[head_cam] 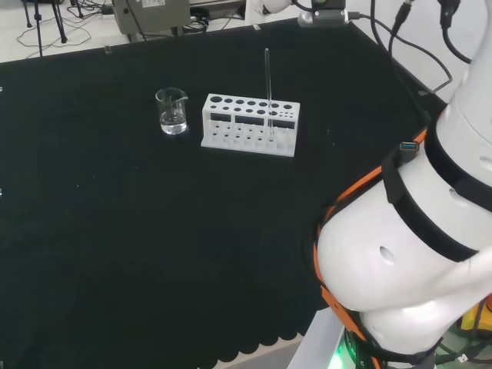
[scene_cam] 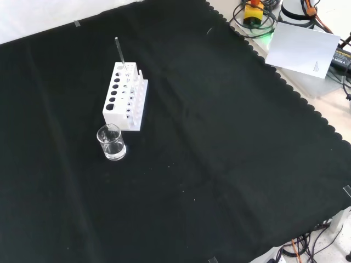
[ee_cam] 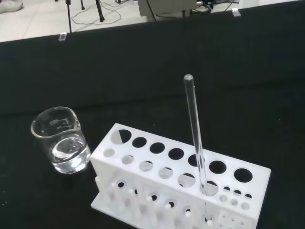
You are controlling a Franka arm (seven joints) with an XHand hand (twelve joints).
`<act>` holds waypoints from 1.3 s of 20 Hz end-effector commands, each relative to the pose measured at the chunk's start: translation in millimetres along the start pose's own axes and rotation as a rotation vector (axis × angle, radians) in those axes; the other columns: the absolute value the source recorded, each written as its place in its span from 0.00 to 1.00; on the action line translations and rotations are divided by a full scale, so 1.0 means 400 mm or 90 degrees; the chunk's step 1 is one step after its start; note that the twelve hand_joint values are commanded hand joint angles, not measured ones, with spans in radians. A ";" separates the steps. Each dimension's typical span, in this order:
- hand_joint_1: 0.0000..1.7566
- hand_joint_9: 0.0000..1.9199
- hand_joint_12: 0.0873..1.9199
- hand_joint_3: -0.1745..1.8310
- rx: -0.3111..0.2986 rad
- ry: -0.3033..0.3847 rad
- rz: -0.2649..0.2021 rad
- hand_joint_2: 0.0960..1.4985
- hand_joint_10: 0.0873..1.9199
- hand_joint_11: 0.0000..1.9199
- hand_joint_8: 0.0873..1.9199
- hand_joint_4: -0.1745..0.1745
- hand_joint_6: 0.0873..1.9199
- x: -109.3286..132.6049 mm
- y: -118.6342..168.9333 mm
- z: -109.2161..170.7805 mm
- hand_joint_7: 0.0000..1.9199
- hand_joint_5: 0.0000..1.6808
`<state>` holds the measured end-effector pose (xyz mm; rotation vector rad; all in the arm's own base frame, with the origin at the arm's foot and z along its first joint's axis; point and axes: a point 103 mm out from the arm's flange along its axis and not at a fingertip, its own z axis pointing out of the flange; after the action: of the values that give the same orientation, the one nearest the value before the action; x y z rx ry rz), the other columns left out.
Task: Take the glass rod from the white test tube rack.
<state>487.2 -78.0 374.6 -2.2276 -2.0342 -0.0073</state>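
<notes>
A white test tube rack stands on the black cloth. A clear glass rod stands nearly upright in one of its holes, near the rack's right end in the head view. In the wrist view the rod leans slightly and rises well above the rack's top. The arm's white links fill the right of the head view.
A small clear glass beaker stands just left of the rack in the head view, apart from it. The cloth's scalloped edge runs along the right in the front view, with cables and a white sheet beyond.
</notes>
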 end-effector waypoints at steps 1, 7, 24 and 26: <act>0.38 0.46 0.70 0.36 0.009 0.004 -0.001 0.59 0.48 0.32 0.52 0.00 0.01 -0.042 0.081 0.043 0.30 0.23; 0.38 0.48 0.70 0.36 0.029 -0.004 -0.010 0.60 0.49 0.34 0.53 0.00 0.02 -0.055 0.120 0.097 0.34 0.24; 0.39 0.54 0.70 0.36 0.066 -0.019 -0.020 0.61 0.54 0.34 0.57 0.00 0.40 -0.031 0.124 0.189 0.41 0.20; 0.39 0.55 0.70 0.36 0.068 -0.019 -0.026 0.61 0.54 0.34 0.57 0.00 0.40 -0.027 0.130 0.204 0.41 0.21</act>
<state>528.7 -89.3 297.0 -2.1509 -2.0293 0.1243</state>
